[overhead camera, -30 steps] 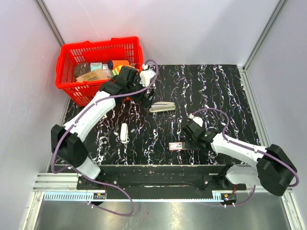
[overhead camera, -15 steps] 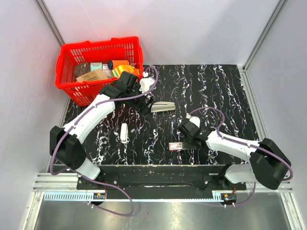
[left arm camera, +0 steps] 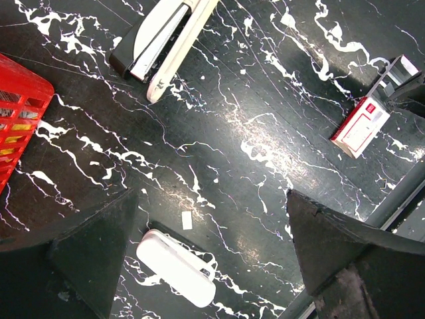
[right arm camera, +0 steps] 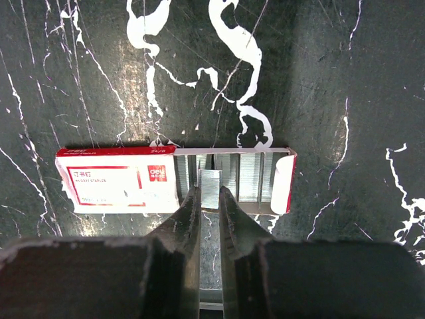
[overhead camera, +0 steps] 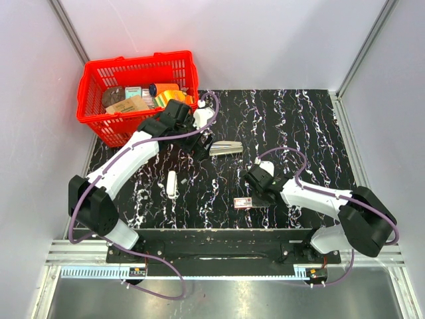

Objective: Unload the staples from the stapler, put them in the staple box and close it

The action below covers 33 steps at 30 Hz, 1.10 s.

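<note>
Right gripper (right arm camera: 210,199) is pinched nearly closed on a staple strip (right arm camera: 210,178), holding it end-on right at the open drawer of the box (right arm camera: 119,186). My read is that the strip is held this way so it drops in alongside the rows already packed there. The box sits on the near side of the table (left arm camera: 265,100), a little right of centre. Over on the far left, the left gripper (left arm camera: 212,199) hangs with its jaws spread as wide as they go and nothing in them. It is poised above the marble just short of the stapler (left arm camera: 166,36), which looks like a position for steadying or picking it up. The stapler lies flat, far of centre, just right of the red basket (overhead camera: 139,61), touching neither gripper. It's slim and long: a dark body with a silvery channel, and a pale arm lying alongside that looks swung open. A white bar (left arm camera: 176,268) lies nearer, left of the box.
</note>
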Available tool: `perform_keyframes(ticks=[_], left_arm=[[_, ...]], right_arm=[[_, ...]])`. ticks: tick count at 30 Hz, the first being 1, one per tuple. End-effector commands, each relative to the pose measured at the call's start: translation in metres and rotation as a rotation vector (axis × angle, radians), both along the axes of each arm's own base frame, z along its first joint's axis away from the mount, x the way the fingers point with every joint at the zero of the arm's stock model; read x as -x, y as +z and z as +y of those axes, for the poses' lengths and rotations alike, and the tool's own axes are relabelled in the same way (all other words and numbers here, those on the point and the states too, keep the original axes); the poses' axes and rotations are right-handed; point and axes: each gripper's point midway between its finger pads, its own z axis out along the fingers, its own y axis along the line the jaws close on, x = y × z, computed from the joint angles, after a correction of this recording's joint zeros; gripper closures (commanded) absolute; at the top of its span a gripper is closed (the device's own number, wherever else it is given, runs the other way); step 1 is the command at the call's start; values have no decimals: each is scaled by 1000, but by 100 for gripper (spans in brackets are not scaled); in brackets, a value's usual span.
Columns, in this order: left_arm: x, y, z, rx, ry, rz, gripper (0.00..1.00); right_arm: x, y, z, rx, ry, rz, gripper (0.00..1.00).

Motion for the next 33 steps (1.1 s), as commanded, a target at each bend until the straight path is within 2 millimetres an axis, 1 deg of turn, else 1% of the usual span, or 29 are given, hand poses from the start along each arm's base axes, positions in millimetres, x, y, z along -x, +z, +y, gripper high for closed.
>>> perform_keyframes(ticks=[1,7,14,17,22,25,27,31,32,33], left_arm=[[3,15,-2,45,-17,-38,1],[3,16,-1,42,-12,-45,1],[2,17,1,34,-10,-60,1],[1,17,3,26,-9,-62,1],[-1,18,7,6,-1,-82,1],[-2,17,8,3,2,-83,1],[-1,18,6,7,-3,-80,1],[-1,15,5,8,-6,-73,5],[-1,14,5,4,-12,-74,6],[0,9,6,-5,-22,-67,10]], right_arm=[[-10,7,2,17,1,-43,93],[-10,8,3,19,7,-41,86],[-8,7,3,29,20,-27,68],[-9,11,4,27,24,-31,65],[-11,26,8,-14,26,-56,66],[-13,39,14,-56,30,-82,69],[-14,45,15,-66,30,-90,72],[-19,58,21,-93,35,-117,77],[-22,62,21,-97,32,-132,78],[-25,67,22,-103,31,-147,80]])
